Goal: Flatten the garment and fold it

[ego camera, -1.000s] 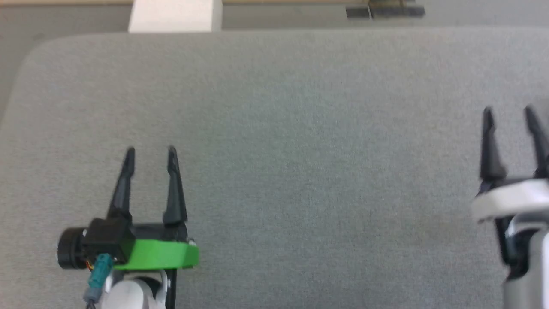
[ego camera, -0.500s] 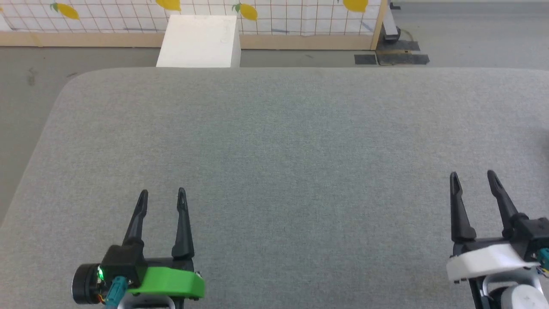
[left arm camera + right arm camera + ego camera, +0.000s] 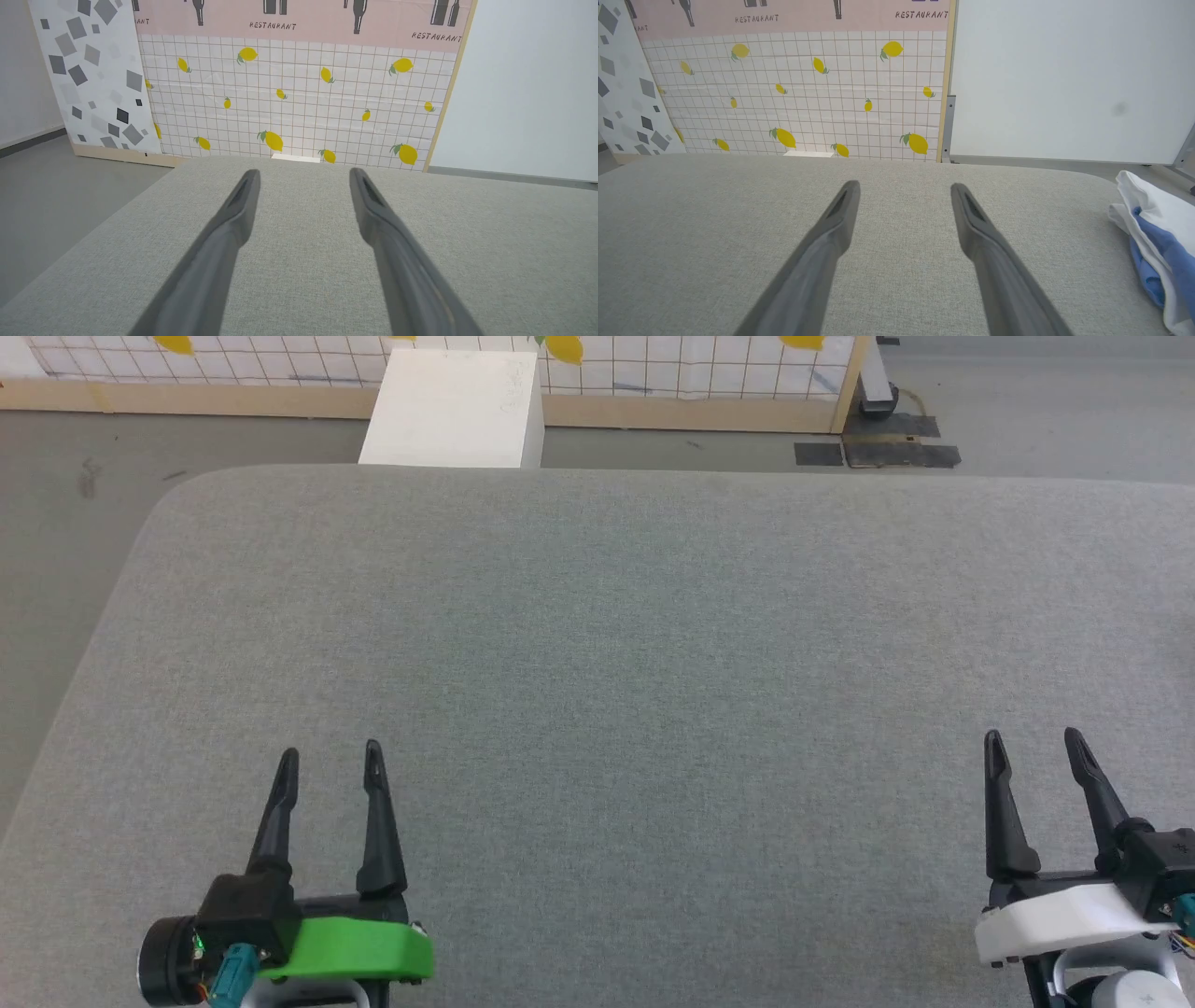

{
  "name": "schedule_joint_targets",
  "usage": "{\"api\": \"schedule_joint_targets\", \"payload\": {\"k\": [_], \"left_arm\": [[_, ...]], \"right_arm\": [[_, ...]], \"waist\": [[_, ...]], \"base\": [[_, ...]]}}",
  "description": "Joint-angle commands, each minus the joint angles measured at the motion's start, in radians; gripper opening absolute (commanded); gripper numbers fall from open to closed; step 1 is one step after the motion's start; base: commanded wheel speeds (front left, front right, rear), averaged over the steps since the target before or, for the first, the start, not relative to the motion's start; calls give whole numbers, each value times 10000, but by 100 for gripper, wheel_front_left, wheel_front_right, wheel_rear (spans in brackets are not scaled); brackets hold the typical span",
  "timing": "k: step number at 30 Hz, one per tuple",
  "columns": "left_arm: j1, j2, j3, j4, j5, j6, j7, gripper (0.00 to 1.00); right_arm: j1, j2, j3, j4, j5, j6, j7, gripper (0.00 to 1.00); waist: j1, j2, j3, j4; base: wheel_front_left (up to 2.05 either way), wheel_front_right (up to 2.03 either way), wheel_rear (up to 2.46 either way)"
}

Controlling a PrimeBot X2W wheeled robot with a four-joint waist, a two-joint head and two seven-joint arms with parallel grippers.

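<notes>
Looking at the near end first, the left gripper and right gripper both have their fingers spread wide with nothing between them. That's the same as a second ago, so no change in the jaws.

What did change is the head view itself. A second ago it was blurry and pointed lower; now it's sharp and has swung up and settled. That's the camera moving, not stuff shifting around. The right gripper sat higher and half off the right edge of that view back then, and now it's about level with the left one. Can't honestly say how much of that is the arm versus the camera.

Ahead of both sets of fingers stretches the grey table. The garment is off to the right of the right gripper, near but not touching. It's a bunched white-and-blue heap by the table's right end, caught from the right wrist. I'd guess it's well apart from the left gripper.

Further out past the fingertips there's a white box on the floor behind the table's far edge, then the lemon-print panel.

My read: the work looks done, the shirt's already been set aside at the right. Next up is probably closing both grippers empty, right where they are.
</notes>
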Motion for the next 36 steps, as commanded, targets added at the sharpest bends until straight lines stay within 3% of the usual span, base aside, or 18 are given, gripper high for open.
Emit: {"api": "schedule_joint_targets", "payload": {"k": [1,2,36], "left_arm": [[73,-51,61,-50,71,85,-37,100],[-1,-2,37,-27,0,78,1,0],[-169,-15,188,275,311,-147,651,0]], "right_arm": [[-128,14,-1,21,87,-15,-73,100],[-7,-2,-2,0,4,0,1,0],[-2,2,380,-205,-95,-4,643,0]], "waist": [[1,0,31,-14],[1,0,31,-11],[1,0,-205,-2]], "base": [[0,0,0],[0,0,0],[0,0,0]]}}
